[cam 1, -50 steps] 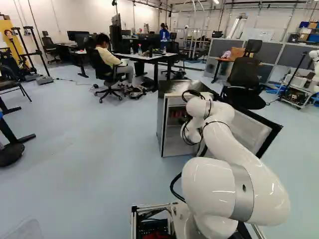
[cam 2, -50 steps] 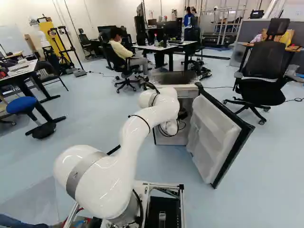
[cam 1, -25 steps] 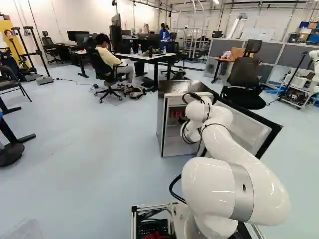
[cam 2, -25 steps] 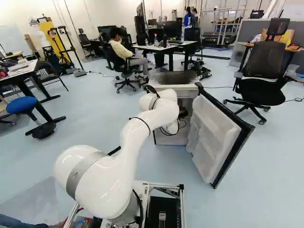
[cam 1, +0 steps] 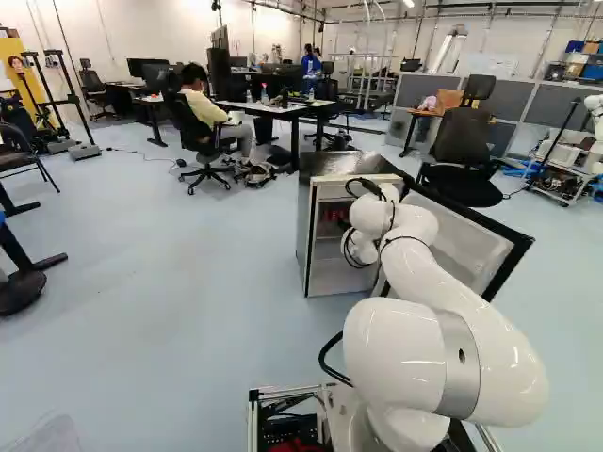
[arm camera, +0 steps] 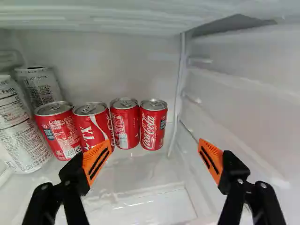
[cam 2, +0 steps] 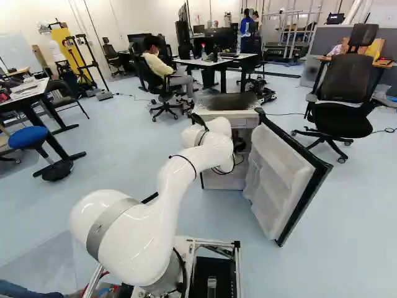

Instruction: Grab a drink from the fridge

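Part of my black gripper (cam 2: 239, 144) shows at the opening of the fridge (cam 1: 325, 273) in the right base view. In the wrist view the gripper (arm camera: 154, 161) stands open inside the fridge, nothing between its fingers. Ahead of it several red cans stand in a row by the back wall: one (arm camera: 153, 124) nearest the side wall, another (arm camera: 124, 123) beside it, then a third (arm camera: 91, 124), partly behind one orange pad, and a fourth (arm camera: 58, 130). Two taller white cans, one nearer (arm camera: 21, 126) and one farther back (arm camera: 41, 88), stand past the row's end.
The fridge door (cam 2: 282, 180) stands wide open to the right of the arm in the right base view. Inside, a ribbed side wall (arm camera: 248, 103) runs close beside one finger, with a ledge (arm camera: 117, 14) above the cans. An office chair (cam 2: 344, 93) stands beyond the door.
The arm's forearm and wrist have shifted slightly to the left in the left base view, by the fridge opening. The base and the fridge have stayed where they were.
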`<state>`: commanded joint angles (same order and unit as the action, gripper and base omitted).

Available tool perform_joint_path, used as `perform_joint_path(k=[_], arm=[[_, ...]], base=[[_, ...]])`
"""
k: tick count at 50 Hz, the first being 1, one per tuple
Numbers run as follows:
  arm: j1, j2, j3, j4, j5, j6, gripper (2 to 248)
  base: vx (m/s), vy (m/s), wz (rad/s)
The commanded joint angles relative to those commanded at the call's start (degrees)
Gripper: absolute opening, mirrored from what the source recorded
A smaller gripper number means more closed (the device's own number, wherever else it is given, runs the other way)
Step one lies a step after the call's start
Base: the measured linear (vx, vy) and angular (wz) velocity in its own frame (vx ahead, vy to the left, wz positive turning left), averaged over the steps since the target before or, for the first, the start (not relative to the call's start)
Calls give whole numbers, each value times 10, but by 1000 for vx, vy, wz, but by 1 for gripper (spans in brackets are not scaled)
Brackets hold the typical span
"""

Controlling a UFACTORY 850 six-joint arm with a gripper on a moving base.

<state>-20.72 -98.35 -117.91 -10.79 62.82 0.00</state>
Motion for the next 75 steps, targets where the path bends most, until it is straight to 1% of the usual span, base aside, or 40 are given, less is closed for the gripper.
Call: perform_joint_path(k=[15,21,29,45,75], arm=[[1,-33,-56,0,-16,0,247],[0,-40,-68,0,-23,0,247],[0,-35,-62,0,-24,0,247],[0,0,-27,0,-24,0,247],[-5,-11,-44,0,-24,0,247]], base=[[0,0,0],[0,0,0],[0,0,0],[0,0,0],[0,0,0]])
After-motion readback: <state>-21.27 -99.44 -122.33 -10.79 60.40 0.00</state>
